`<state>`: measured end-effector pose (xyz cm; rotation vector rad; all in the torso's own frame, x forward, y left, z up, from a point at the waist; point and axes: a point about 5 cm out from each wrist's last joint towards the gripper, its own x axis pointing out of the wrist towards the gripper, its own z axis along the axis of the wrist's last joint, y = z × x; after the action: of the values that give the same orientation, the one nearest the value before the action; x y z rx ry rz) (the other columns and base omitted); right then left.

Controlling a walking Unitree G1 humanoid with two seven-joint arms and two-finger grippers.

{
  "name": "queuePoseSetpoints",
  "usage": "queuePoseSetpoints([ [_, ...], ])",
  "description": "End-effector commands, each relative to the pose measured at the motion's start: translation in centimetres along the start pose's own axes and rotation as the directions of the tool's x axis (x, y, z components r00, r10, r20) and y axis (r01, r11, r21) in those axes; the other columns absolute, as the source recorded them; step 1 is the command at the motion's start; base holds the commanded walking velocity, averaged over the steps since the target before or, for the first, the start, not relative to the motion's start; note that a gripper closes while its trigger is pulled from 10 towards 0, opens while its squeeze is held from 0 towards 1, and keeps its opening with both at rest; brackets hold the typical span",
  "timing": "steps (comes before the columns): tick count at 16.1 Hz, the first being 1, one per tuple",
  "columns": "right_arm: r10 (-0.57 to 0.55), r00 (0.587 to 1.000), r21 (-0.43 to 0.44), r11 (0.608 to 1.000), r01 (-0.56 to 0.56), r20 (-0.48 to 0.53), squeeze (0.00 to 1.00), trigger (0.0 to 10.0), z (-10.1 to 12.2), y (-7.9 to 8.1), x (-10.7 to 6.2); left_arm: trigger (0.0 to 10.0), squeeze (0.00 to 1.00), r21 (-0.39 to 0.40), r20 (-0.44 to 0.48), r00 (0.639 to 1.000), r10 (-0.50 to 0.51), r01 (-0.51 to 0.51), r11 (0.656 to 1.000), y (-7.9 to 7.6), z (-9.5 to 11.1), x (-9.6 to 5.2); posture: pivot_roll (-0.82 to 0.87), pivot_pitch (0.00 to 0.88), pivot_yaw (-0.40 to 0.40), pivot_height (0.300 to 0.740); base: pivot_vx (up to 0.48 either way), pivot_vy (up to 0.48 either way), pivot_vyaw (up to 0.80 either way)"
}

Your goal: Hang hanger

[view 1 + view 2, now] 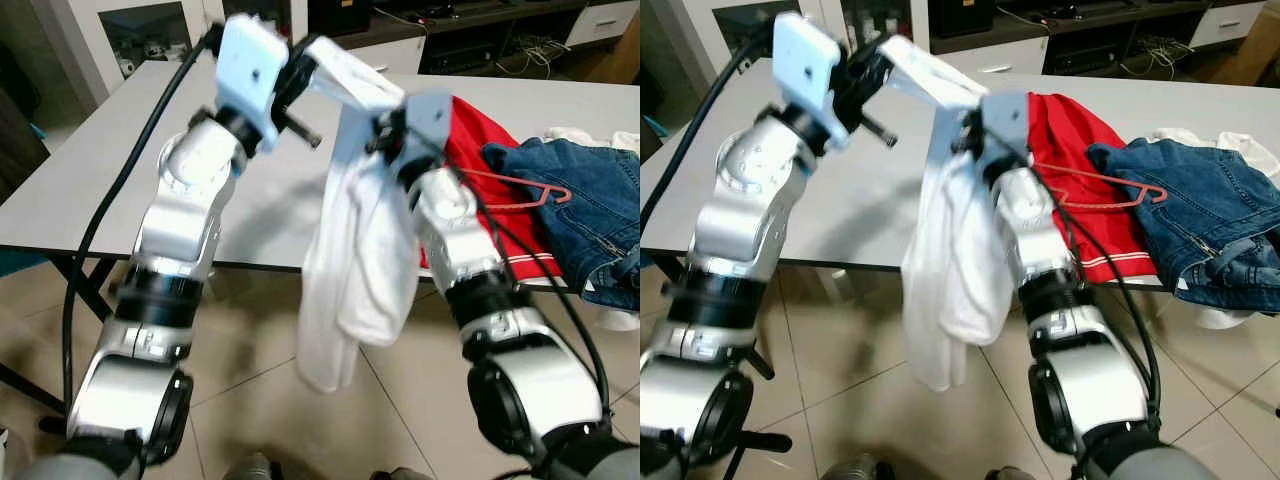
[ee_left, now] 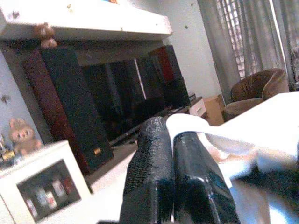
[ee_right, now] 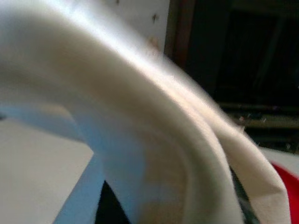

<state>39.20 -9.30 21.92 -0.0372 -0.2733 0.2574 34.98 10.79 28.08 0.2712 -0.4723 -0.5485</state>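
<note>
Both arms are raised in front of the grey tabletop (image 1: 110, 180), and a white garment (image 1: 355, 270) is stretched between them. The left gripper (image 2: 170, 154) has its two black fingers (image 2: 149, 172) pressed together on a fold of the white cloth, which emerges between their tips in the left wrist view; this pinch seems meant to hold one top corner high so the fabric opens out. The right gripper (image 1: 400, 135) is up at the other top edge of the garment, but cloth drapes over it, so I cannot tell whether its fingers are clamped or released. The right wrist view gives a blurred sweep of white fabric close to the lens, which fits cloth lying over that hand.

Most of the garment hangs down past the near edge of the tabletop toward the tiled floor (image 1: 260, 400), likely lifted off so it falls free and straight.

The hanger (image 1: 520, 192), a thin red wire one, lies flat on the tabletop beside the right arm, resting across a red garment (image 1: 495, 215) and touching the blue jeans (image 1: 585, 210). Neither gripper touches it. My judgement is that the hanging itself is not yet begun: the cloth is held up in readiness, and the hanger would need picking up or threading next
</note>
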Motion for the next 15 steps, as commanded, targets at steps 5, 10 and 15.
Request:
queuePoseSetpoints([
  [5,0.008,0.99,0.012,1.0,-0.01,0.144,0.0,0.0,3.8,0.0,1.8,10.0,0.0,-0.107,-0.019,0.999,-0.029,0.027,0.994,-1.0,-1.0,-2.0,0.0,0.0,0.019,0.74,0.0,0.0,0.0],
  [10,0.067,0.977,0.014,0.997,-0.071,0.2,0.0,0.0,5.4,1.3,2.7,10.0,1.0,-0.177,-0.094,0.993,-0.069,0.051,0.983,-2.1,-2.9,-3.4,0.01,0.0,0.017,0.74,0.0,0.0,0.0],
  [15,0.086,0.969,-0.022,0.996,-0.083,0.23,0.0,0.0,6.9,0.9,3.5,10.0,0.0,-0.128,-0.187,0.982,-0.036,0.012,0.992,-1.8,-4.6,-4.8,0.01,0.0,0.015,0.74,0.0,0.0,0.0],
])
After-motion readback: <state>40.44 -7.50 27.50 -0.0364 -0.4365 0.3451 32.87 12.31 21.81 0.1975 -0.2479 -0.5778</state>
